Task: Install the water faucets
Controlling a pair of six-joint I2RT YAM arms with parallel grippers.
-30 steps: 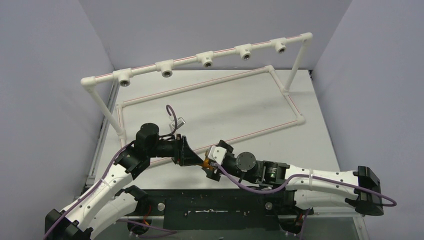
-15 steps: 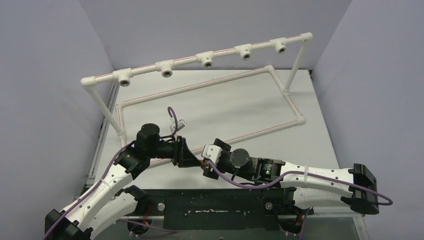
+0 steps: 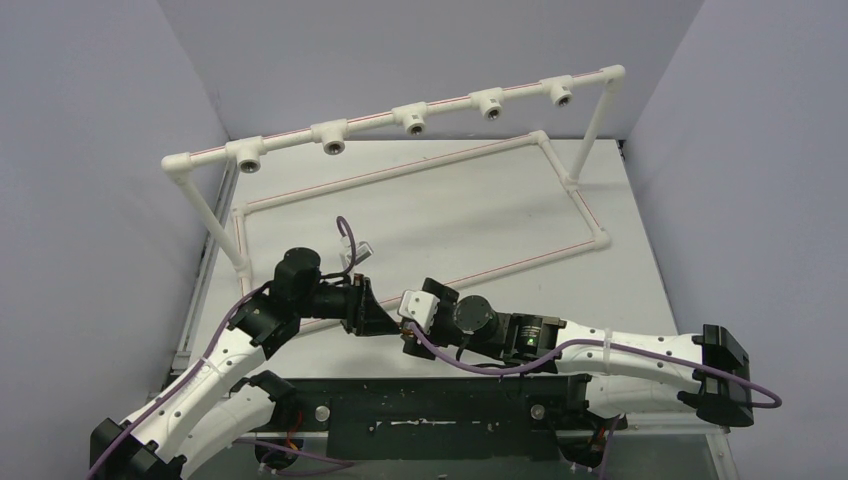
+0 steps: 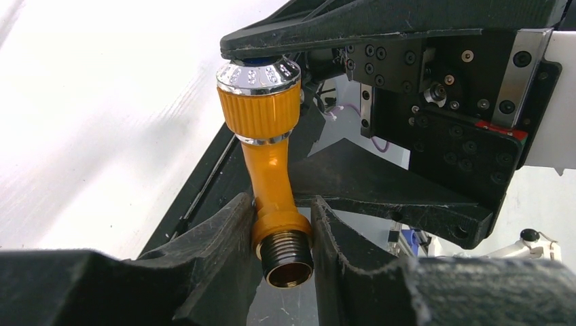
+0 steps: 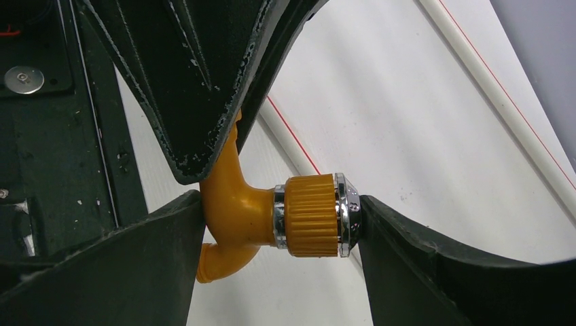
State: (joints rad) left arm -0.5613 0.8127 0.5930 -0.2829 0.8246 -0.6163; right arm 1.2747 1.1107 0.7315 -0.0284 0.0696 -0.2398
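Left gripper [image 4: 284, 234] is clamped on the orange faucet [image 4: 269, 159] at its threaded end; right gripper [image 5: 278, 224] grasps the same piece, one finger against its silvery cap.

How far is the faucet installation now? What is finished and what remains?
Done: nothing installed; all five sockets on the white pipe rail look empty. In hand: the orange faucet is gripped by both arms, left fingers on its threaded end, right fingers across its silvery cap and body. Remaining, probably: one arm releases, then the faucet is screwed into a socket.
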